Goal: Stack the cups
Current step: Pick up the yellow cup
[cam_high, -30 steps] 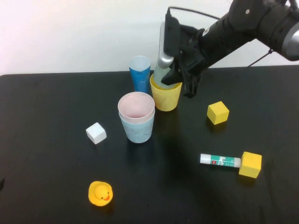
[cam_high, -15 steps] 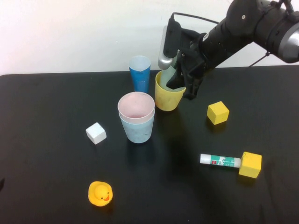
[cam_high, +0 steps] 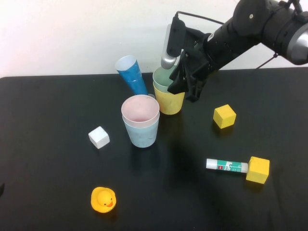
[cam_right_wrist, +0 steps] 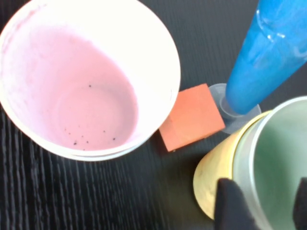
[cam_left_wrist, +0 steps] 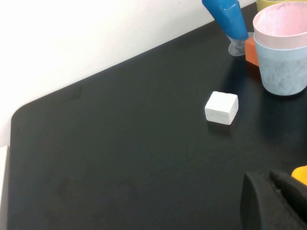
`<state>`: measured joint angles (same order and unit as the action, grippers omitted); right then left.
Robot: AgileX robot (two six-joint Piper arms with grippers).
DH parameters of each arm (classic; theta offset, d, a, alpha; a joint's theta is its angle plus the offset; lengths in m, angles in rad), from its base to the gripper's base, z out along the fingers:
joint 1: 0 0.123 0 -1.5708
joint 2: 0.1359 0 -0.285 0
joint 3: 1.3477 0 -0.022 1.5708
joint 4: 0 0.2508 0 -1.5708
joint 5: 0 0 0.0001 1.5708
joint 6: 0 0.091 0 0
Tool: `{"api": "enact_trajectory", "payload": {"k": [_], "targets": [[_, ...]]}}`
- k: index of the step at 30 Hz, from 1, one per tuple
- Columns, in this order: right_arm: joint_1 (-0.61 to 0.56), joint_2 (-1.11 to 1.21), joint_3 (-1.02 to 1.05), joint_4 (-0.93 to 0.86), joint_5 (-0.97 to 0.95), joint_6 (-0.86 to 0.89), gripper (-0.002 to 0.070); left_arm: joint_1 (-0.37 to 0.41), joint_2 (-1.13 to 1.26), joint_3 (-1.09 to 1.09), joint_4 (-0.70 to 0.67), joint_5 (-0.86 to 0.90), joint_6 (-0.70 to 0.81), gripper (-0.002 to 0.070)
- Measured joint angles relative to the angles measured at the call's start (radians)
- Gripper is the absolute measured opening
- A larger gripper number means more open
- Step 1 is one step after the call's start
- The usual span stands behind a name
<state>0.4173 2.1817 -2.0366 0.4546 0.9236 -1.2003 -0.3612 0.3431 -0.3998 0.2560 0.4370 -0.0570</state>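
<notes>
Black worktop (cam_high: 57, 110) fills the scene below a pale wall. Above its far middle hangs the right claw (cam_high: 185, 83), its fingers spread astride the rim of the pale green cup (cam_high: 162, 78), which sits nested in the yellow cup (cam_high: 169, 102) just under the claw; I judge it is letting go so the pair can stand alone. Nearer than the claw, the pale pink cup (cam_high: 140, 109) rests inside the light blue cup (cam_high: 141, 133). Beside the claw a blue cup (cam_high: 132, 75) leans tilted. The left claw (cam_left_wrist: 273, 199) stays clenched and empty, parked well above the worktop.
</notes>
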Motion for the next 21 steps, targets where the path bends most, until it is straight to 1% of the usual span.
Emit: {"api": "enact_trajectory", "payload": {"k": [5,7,10,15,16,17,18,19,21], "targets": [[0.000,0.000,0.000,0.000,0.000,-0.029,0.0385,0.000,0.000,0.000,0.000,-0.001,-0.002,0.0000],[0.000,0.002,0.000,0.000,0.000,-0.048,0.0414,0.000,0.000,0.000,0.000,-0.001,-0.002,0.0000],[0.000,0.017,-0.006,0.003,0.000,-0.058,0.0431,0.000,0.000,0.000,0.000,-0.002,-0.004,0.0000],[0.000,0.068,-0.008,0.004,-0.013,-0.070,0.0426,0.000,0.000,0.000,0.000,-0.003,-0.004,0.0000],[0.000,0.076,-0.008,0.004,-0.020,-0.073,0.0414,0.000,0.000,0.000,0.000,-0.003,-0.004,0.0000],[0.000,0.082,-0.008,0.004,-0.027,-0.077,0.0386,0.000,0.000,0.000,0.000,-0.003,-0.004,0.0000],[0.000,0.089,-0.008,0.004,-0.035,-0.084,0.0342,0.000,0.000,0.000,0.000,-0.003,-0.004,0.0000],[0.000,0.092,-0.008,0.004,-0.036,-0.089,0.0282,0.000,0.000,0.000,0.000,-0.003,-0.004,0.0000],[0.000,0.096,-0.008,0.004,-0.044,-0.101,0.0138,0.000,0.000,0.000,0.000,-0.003,-0.004,0.0000]]}}
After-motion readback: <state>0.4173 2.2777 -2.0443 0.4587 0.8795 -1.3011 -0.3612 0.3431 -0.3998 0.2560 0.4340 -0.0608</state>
